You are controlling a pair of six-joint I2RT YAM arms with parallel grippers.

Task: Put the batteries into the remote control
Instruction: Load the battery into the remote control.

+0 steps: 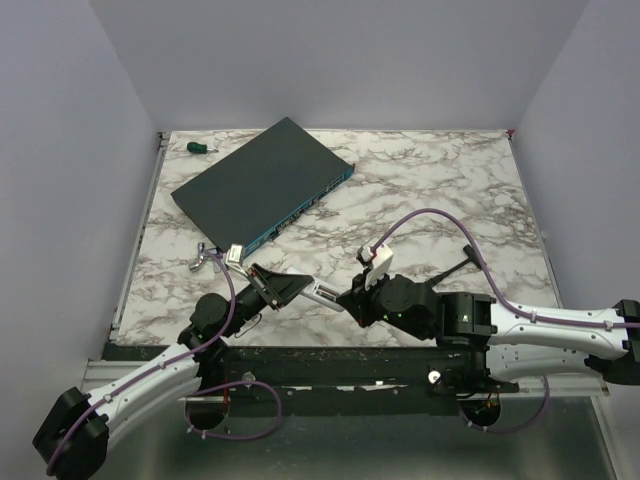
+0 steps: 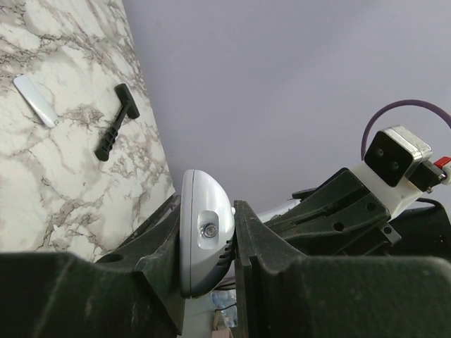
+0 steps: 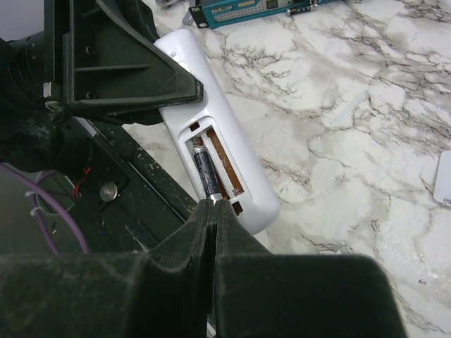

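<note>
White glossy plastic makes up the remote point(image 3: 232, 134), a slim rounded bar with its back uppermost. It is held at a slant near the front edge of the desk point(image 3: 338, 105), well clear of the marble. The left tool point(image 2: 206, 243) is clenched on its upper end, fingers on its front and back faces. That looks like the right place to hold it, since the shell is stiff there and the open bay is thin-walled.

I judge it to be light and slick, so it could twist or slide under a sideways push.

The bay is uncovered. One dark, smooth battery point(image 3: 204, 172) lies in the left slot, and the right slot shows bare brown lining. The right tool point(image 3: 213, 218) is clenched with its matte black fingers pressed together, tips at the battery's near end and nothing visibly held.

A thin white curved strip point(image 2: 34, 101), possibly the bay's lid, lies on the veined marble well apart. A ribbed black handle point(image 2: 116, 121) lies beside it.
</note>
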